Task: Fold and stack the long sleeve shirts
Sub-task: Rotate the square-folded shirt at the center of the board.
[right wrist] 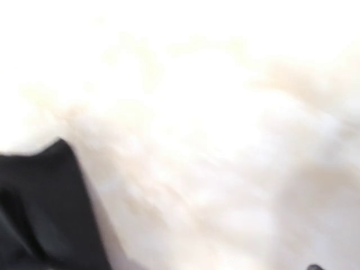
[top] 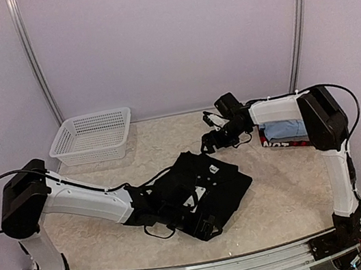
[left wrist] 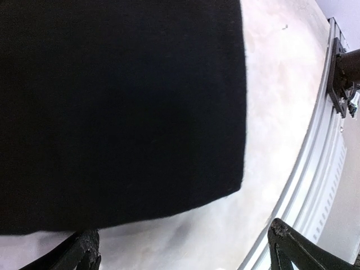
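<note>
A large black long sleeve shirt (top: 209, 182) lies folded in the middle of the table, and it fills most of the left wrist view (left wrist: 118, 107). My left gripper (top: 199, 225) hovers low at the shirt's near edge. It is open (left wrist: 188, 256), with only bare table between its fingertips. My right gripper (top: 209, 140) hangs open just beyond the shirt's far corner; its own view is blurred and shows a black corner of cloth (right wrist: 45, 208). At the right, a folded light blue shirt (top: 283, 129) rests on a red-and-black one (top: 283, 145), both partly hidden by the right arm.
A white mesh basket (top: 91, 137) stands at the back left. The metal rail (left wrist: 315, 163) along the table's near edge runs close to my left gripper. Walls close in the back and both sides.
</note>
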Tool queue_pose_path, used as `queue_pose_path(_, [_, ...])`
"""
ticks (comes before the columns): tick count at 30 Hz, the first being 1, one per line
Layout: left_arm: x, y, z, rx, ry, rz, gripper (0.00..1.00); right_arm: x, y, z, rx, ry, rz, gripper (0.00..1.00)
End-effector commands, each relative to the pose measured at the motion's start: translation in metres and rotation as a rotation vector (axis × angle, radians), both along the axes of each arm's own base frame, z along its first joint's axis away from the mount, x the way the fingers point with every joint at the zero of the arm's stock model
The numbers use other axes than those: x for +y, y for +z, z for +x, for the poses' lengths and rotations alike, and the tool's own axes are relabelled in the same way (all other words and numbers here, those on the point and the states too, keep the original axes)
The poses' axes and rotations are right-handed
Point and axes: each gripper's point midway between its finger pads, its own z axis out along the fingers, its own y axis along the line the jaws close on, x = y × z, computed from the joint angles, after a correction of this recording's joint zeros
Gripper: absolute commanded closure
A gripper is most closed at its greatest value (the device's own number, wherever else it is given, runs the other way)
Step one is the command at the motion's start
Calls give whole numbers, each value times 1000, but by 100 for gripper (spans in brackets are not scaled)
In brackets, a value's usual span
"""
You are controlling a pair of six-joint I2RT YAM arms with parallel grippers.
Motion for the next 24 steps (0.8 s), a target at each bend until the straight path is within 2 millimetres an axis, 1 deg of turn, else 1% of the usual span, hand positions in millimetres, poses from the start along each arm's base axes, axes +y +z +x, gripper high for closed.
queue_pose_path(1, [38,19,16,-109,18,72,1,-42,45,-12,-78,-52,-84,7])
queue_pose_path(2, [41,34,21,-132,26,47,1,-47,48,-20,-80,-59,-85,7])
queue_pose_path(3, [46,41,26,-148,38,38,1,-51,54,-29,-84,-65,-75,7])
queue_pose_path(5, [55,59,41,-174,76,5,1,-59,58,-50,-70,-76,-42,7])
queue_pose_path(6, [59,72,49,-190,99,-20,1,-63,59,-62,-61,-81,-25,7])
queue_pose_path(8, [74,86,74,-223,173,-35,1,-71,61,-85,-41,-110,6,7])
queue_pose_path(9, [83,94,88,-243,218,-46,1,-75,67,-97,-42,-120,24,7])
queue_pose_path(12, [108,106,132,-267,333,-79,1,-80,66,-130,-10,-153,69,7])
queue_pose_path(13, [116,107,145,-267,367,-84,1,-80,66,-140,-2,-165,85,8])
queue_pose_path(15, [127,107,166,-262,409,-100,1,-81,59,-160,27,-185,103,9])
queue_pose_path(18, [134,100,193,-257,436,-96,1,-80,52,-179,54,-214,135,11])
queue_pose_path(22, [135,81,214,-229,451,-76,1,-75,39,-194,92,-229,176,17])
queue_pose_path(23, [135,71,218,-213,451,-64,1,-73,36,-196,101,-227,182,18])
queue_pose_path(24, [135,65,221,-207,453,-59,1,-71,32,-197,109,-223,186,20])
